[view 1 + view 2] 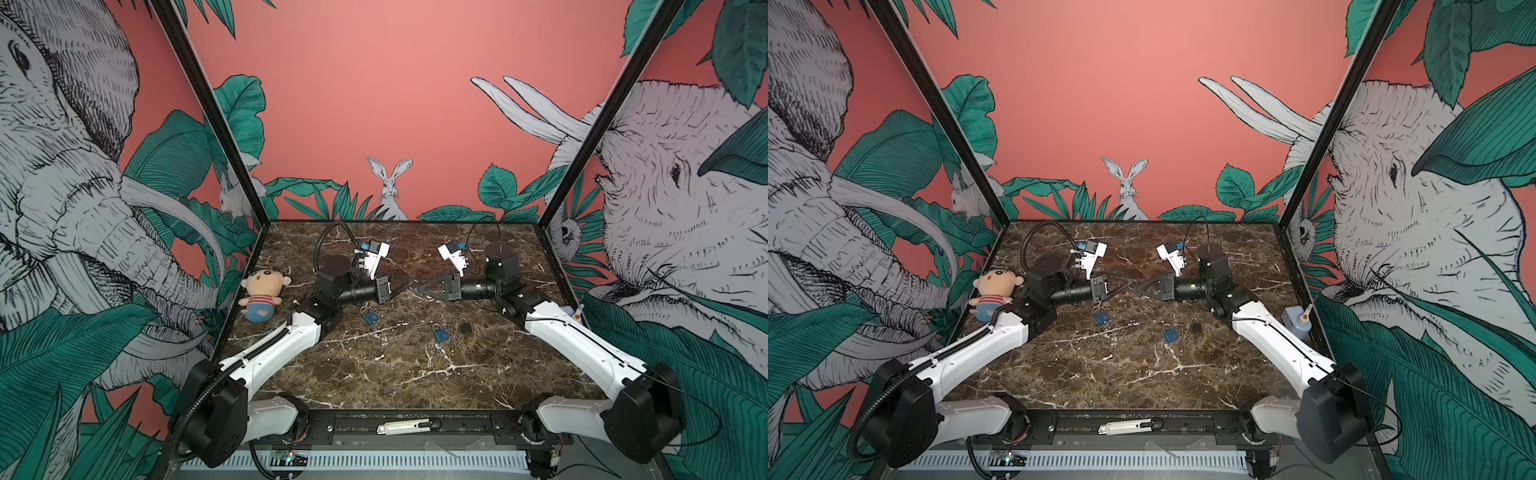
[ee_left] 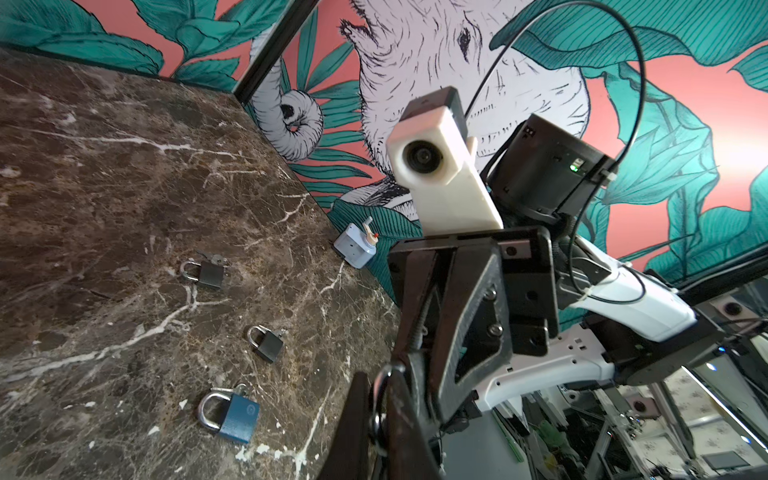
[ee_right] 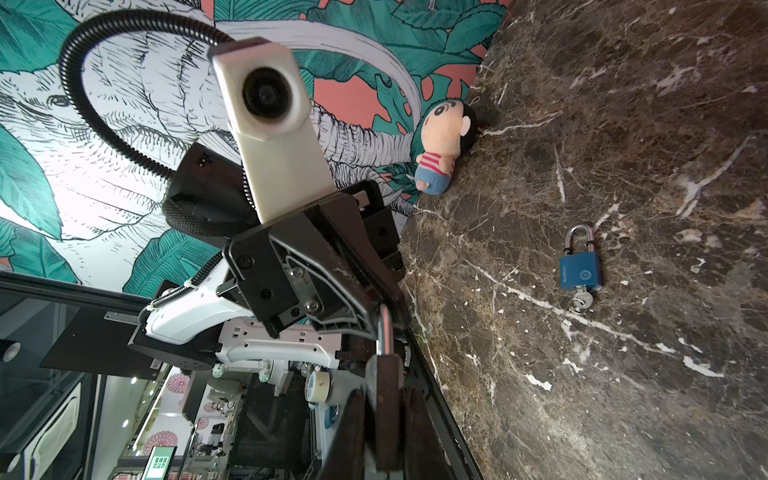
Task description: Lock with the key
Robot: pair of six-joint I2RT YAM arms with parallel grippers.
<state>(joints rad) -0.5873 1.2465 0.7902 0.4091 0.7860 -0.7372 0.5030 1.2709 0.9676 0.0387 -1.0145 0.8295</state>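
Observation:
A dark padlock (image 3: 388, 415) hangs above the middle of the marble table (image 1: 395, 374). My right gripper (image 3: 386, 386) is shut on its body. Its silver shackle (image 3: 385, 328) points away into the tips of my left gripper (image 2: 380, 399), which is shut on that silver loop (image 2: 377, 388). In both top views the left gripper (image 1: 411, 284) and right gripper (image 1: 419, 287) meet tip to tip, and the lock between them is hidden. No key shows on this padlock. A blue padlock (image 3: 579, 266) on the table has a key (image 3: 579, 305) in it.
On the table lie a blue padlock (image 1: 370, 318), another blue padlock (image 1: 441, 334) and a black padlock (image 1: 465, 327); a further black padlock (image 2: 210, 274) shows by wrist. A plush doll (image 1: 262, 297) sits far left, a small blue box (image 1: 1296, 322) far right, a utility knife (image 1: 405, 427) on the front rail.

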